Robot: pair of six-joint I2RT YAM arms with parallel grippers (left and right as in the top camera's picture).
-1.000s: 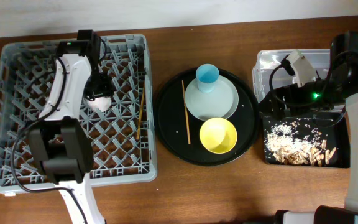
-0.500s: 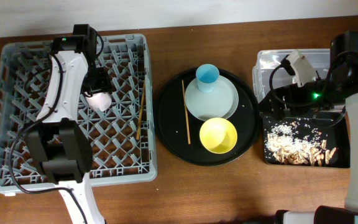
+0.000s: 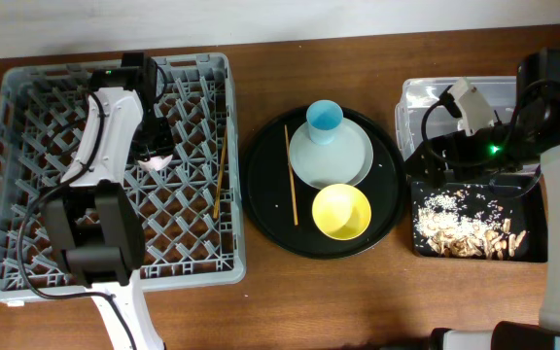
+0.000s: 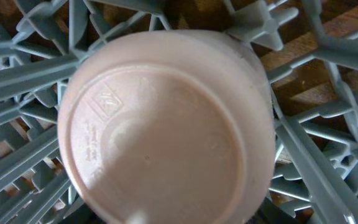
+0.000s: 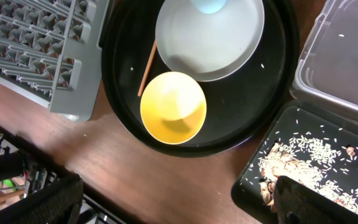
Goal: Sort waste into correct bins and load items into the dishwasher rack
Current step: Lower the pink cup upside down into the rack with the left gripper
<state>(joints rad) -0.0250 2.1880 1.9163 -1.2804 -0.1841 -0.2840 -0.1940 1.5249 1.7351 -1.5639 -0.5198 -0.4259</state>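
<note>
The pink cup [image 3: 157, 161] sits upside down on the grey dishwasher rack [image 3: 27, 243], and its base fills the left wrist view [image 4: 166, 124]. My left gripper [image 3: 154, 144] hangs right over it, its fingers hidden. One chopstick [image 3: 221, 180] lies in the rack and another [image 3: 290, 175] on the round tray. The light blue cup [image 3: 324, 119] stands on the grey plate [image 3: 343, 160], beside the yellow bowl [image 3: 341, 211]. My right gripper [image 5: 179, 208] is open and empty above the left edge of the black bin [image 3: 426, 243] of food scraps [image 3: 470, 233].
The round black tray [image 3: 261, 194] holds the plate, the bowl and a chopstick between the rack and the bins. The clear tub [image 3: 499, 92] stands behind the black bin, partly under my right arm. The rack's corner [image 5: 67, 106] shows left in the right wrist view.
My left gripper shifted slightly over the pink cup and now covers more of it from above. The right arm and the things on the round tray have not moved.
</note>
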